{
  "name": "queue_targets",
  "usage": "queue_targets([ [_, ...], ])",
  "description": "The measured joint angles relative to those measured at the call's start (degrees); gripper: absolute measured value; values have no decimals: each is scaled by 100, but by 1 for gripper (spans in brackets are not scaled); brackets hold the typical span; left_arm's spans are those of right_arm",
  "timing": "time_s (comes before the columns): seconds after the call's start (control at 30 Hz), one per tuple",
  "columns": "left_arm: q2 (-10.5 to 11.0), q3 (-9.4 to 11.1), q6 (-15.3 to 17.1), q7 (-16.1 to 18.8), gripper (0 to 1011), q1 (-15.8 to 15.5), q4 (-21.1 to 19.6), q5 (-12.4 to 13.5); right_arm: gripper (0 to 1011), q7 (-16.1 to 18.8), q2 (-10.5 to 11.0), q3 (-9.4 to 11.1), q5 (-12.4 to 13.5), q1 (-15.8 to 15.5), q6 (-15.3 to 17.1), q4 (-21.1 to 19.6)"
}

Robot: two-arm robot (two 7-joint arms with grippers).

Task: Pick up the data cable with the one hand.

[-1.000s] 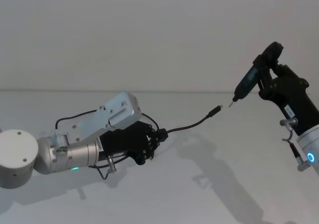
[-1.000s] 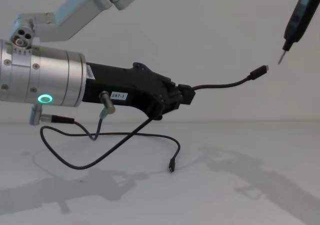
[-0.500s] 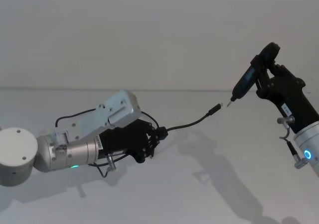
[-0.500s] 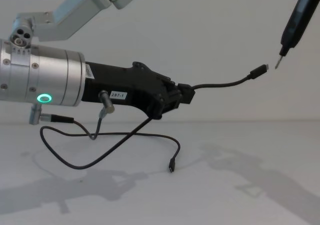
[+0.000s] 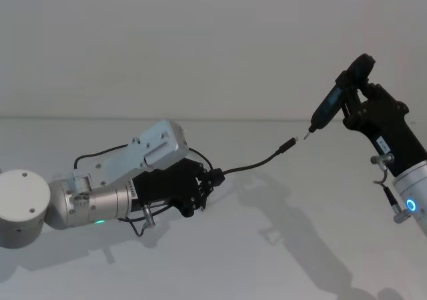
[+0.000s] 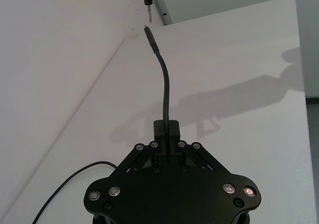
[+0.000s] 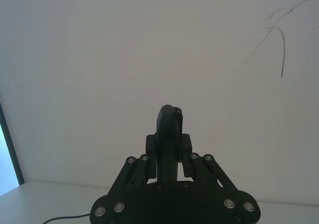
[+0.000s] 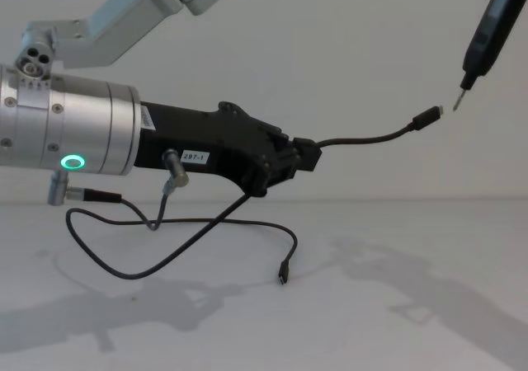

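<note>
The data cable (image 5: pixel 253 166) is a thin black cord, and my left gripper (image 5: pixel 213 179) is shut on it above the table. One end juts forward from the fingers (image 8: pixel 301 157) and rises to a small flat plug (image 8: pixel 427 118). The rest hangs in a loop under the arm, its other plug (image 8: pixel 283 274) dangling above the table. In the left wrist view the cord (image 6: pixel 165 84) runs straight out of the gripper (image 6: pixel 166 129). My right gripper (image 5: pixel 353 103) is raised at the right, shut on a slim black pen-like tool (image 5: pixel 330 107) whose metal tip (image 8: pixel 459 103) hovers just beside the raised plug.
The white table (image 5: pixel 280 247) meets a plain white wall (image 5: pixel 200 47) behind. A short dark wire with silver barrel connectors (image 8: pixel 91 194) hangs under the left wrist. The table's far edge (image 6: pixel 299 45) shows in the left wrist view.
The tool tip in my right gripper has crept slightly closer to the cable's raised plug. The left arm and the cable have barely shifted.
</note>
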Motion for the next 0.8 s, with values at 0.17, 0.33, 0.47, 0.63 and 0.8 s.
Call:
queue_targets([
  [0.17, 0, 1, 0, 1, 35, 0, 0, 0, 279, 17, 17, -19, 23, 8, -7, 15],
  [0.33, 0, 1, 0, 1, 35, 0, 0, 0, 279, 37, 41, -38, 56, 13, -12, 26],
  [0.47, 0, 1, 0, 1, 35, 0, 0, 1, 279, 56, 59, -54, 75, 14, -27, 34],
  [0.63, 0, 1, 0, 2, 35, 0, 0, 0, 279, 88, 80, -75, 98, 15, -69, 47],
  [0.8, 0, 1, 0, 1, 35, 0, 0, 0, 279, 117, 91, -89, 108, 15, -107, 61],
])
